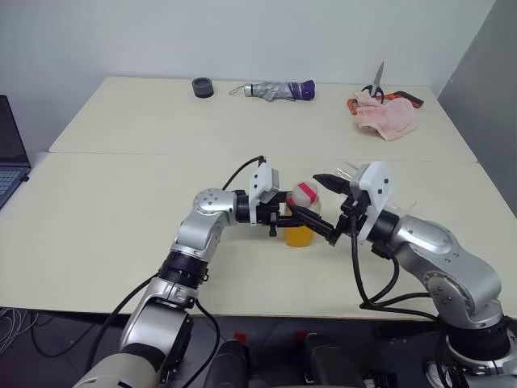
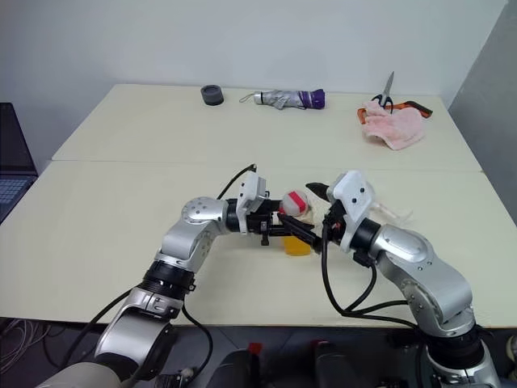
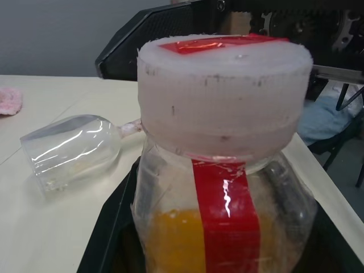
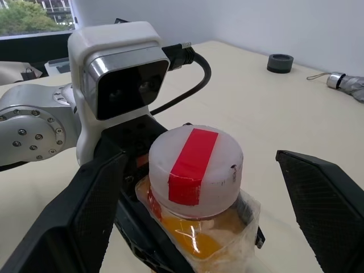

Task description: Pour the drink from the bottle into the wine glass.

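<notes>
Cream-coloured laminate covers the surface, two tops pushed together with a seam running across the middle of the frame, a pale wall behind and a grey panel at the right edge.

Nearest, at lower centre, the left gripper has its fingers clamped on the one bottle, which stands upright. Its white cap carries a red strip and is on; the drink, orange, fills the lower body. The right gripper sits just beside it with its fingers spread wide, one on each side of the cap in the right wrist view, touching nothing that I can see.

One wine glass lies on its side on the surface behind the bottle, seen in the left wrist view.

At the left edge, a laptop corner.

Along the far edge: one dark tape roll, one folded umbrella, one pink cloth, and one pair of scissors by it.
</notes>
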